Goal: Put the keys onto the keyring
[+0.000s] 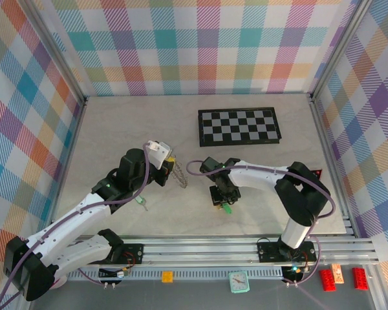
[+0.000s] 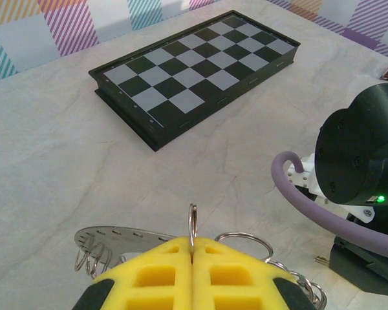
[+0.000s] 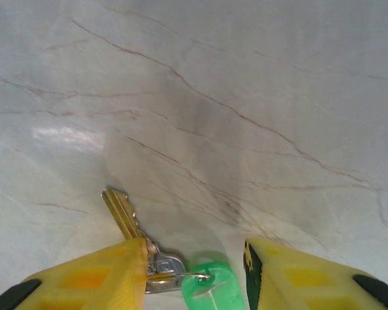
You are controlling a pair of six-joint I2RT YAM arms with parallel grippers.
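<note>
My left gripper [image 1: 167, 163] hovers left of the table's middle, its yellow fingers [image 2: 149, 271] shut on a thin silver loop of the keyring [image 2: 193, 223]. The rest of the keyring [image 1: 180, 173] hangs below it as linked rings. A flat perforated metal piece [image 2: 116, 236] lies behind the fingers. My right gripper [image 3: 195, 274] is open, low over the table, straddling one of the keys [image 3: 210, 290]. That key has a green plastic head and a brass blade [image 3: 121, 213] pointing away. From above, this key [image 1: 226, 208] lies under the right gripper [image 1: 222, 196]. Another green key [image 1: 142, 201] lies by the left arm.
A black-and-white checkerboard [image 1: 239, 126] lies at the back right of the table, also ahead of the left wrist as the checkerboard [image 2: 194, 64]. The right arm's black wrist [image 2: 362, 155] and purple cable [image 2: 304, 200] stand close to the keyring's right.
</note>
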